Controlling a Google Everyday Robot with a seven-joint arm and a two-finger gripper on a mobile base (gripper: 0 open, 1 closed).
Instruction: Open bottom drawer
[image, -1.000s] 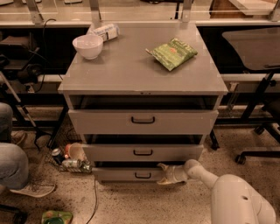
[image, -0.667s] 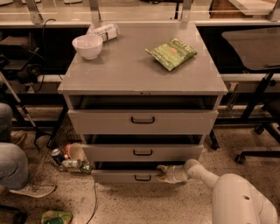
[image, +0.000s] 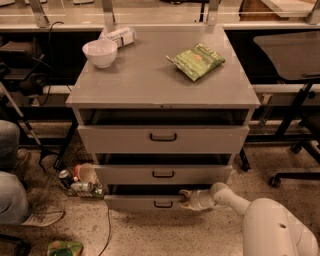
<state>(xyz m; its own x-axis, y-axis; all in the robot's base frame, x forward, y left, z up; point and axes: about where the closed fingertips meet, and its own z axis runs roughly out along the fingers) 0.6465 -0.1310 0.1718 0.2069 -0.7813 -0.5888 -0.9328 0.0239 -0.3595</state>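
Room: speckled floor (image: 165, 235), with a long bench along the back wall, well above the jaws.

Far left of the jaws: a grey cloth-covered form (image: 10, 200), cut off by the frame edge and hard to identify. Nearer, on the floor to the left of the jaws: drink cans (image: 80, 187), a cup (image: 87, 173) and a green item (image: 63, 248), the last cropped at the bottom.

Centre: a grey cabinet. Its surface (image: 150, 85), high above the jaws, carries a white bowl (image: 100, 52), a white packet (image: 120, 36) lying behind it, and a green bag (image: 196, 61). Below it come the top drawer (image: 120, 140) and the middle drawer (image: 125, 175). The bottom drawer (image: 132, 202) sits lowest, its front slightly forward with a dark gap above.

The gripper (image: 186, 198) sits at this front's upper edge, just right of the black handle (image: 163, 204). It cannot be told whether the jaws are apart or together.

Right of the jaws: the white arm (image: 235, 200) and the robot body (image: 280, 230), which is cropped. Beyond them is a chair base (image: 295, 175).
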